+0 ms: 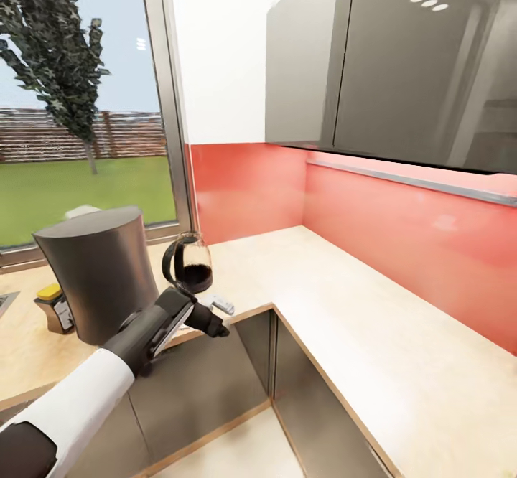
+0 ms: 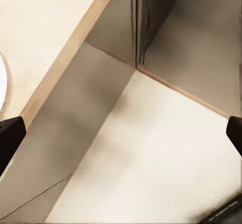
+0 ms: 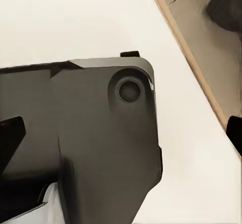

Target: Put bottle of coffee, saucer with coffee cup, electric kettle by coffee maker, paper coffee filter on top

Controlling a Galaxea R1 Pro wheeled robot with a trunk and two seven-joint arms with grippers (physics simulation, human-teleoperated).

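- The coffee maker [image 1: 100, 273] is a tall, dark grey thing with a smooth, dull skin, and it gets narrower near the bottom. It stands on the kitchen countertop [image 1: 373, 320], which is pale wood with fine lines in it.
- A small white shape sits behind the coffee maker (too small to tell what it is).
- The bottle of coffee [image 1: 56, 308] is a little brown jar with a yellow lid, just beside the coffee maker, on the window side.
- The electric kettle [image 1: 189, 263] is round, clear glass with a black loop handle and a dark red tint low down. It stands just on the other side of the coffee maker.
- The left gripper [image 1: 215, 329] is black and hangs by the counter's front edge, below the kettle. In the left wrist view its fingertips [image 2: 10, 133] sit far apart with nothing between them.
- The right gripper [image 3: 121, 133] has its tips spread wide too, above a dark grey part of the robot.
- The wall behind is shiny red, and the cupboards above are glossy grey.
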